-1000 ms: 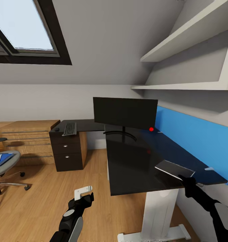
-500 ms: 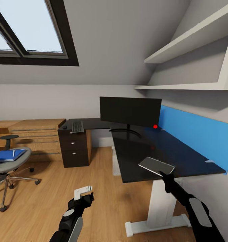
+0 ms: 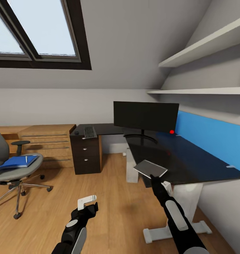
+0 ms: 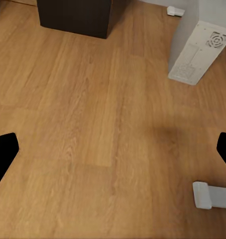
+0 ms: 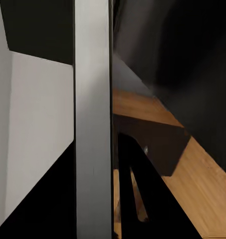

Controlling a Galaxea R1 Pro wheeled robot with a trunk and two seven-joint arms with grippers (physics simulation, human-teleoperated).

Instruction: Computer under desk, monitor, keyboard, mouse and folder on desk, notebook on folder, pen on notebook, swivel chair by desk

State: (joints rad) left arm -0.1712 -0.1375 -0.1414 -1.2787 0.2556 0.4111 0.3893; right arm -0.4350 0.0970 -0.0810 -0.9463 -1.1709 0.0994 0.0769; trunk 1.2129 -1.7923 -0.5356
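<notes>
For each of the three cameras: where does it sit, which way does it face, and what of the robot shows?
Head view: high, facing the glossy black desk; both arms, right gripper holding the light-grey notebook.
Left wrist view: faces down at the wooden floor and white computer tower; black fingertips.
Right wrist view: along the notebook's edge.
Shared: notebook, floor.

A wooden plank floor (image 3: 109,197) is seen beneath a sloped grey ceiling, where a dark-framed skylight (image 3: 38,33) (bright with daylight) is set; white shelves (image 3: 208,46) are mounted opposite.

Notebook (image 3: 150,168) in right pincer (image 3: 154,177) now back off the desk (image 3: 190,165) edge, seemingly clear of it.
</notes>
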